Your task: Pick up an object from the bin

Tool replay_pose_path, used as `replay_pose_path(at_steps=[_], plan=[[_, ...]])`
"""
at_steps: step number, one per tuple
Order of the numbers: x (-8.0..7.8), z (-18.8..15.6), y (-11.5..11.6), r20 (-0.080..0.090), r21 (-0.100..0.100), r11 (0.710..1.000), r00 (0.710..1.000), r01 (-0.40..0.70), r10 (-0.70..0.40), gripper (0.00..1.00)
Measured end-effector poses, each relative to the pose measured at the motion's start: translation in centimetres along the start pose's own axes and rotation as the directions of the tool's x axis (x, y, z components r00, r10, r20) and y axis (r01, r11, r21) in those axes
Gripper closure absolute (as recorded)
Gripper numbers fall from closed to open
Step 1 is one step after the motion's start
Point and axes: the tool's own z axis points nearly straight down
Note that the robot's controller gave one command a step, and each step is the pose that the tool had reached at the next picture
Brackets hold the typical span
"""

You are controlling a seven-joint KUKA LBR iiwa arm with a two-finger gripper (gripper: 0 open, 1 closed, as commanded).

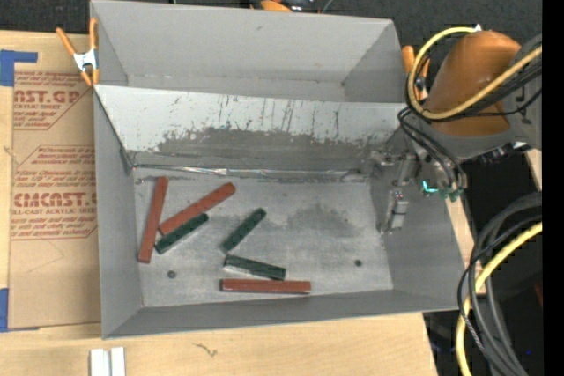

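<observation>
fingers (394, 211): can't tell if open/shut, over bare scuffed bin floor (330, 233) at rt; flat red/green bars (196, 209) some close together.

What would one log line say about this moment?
gripper by right wall of bin | three red sticks, three dark green sticks lie left of it | none lifted

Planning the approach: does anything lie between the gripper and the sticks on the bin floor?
Nothing visible does. The gripper hangs at the bin's right side; only bare bin floor separates it from the red-brown sticks and dark green sticks lying further left.
</observation>
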Motion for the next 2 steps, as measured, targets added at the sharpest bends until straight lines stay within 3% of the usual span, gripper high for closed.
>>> replay_pose_path(at_steps=[1,2], plan=[[-2.5,-3.8,7.2,0.014,-0.003,1.000,1.000,-0.007,0.007,0.00],[-0.3,-3.3,16.7,0.007,-0.003,0.995,0.995,0.100,-0.100,0.00]])
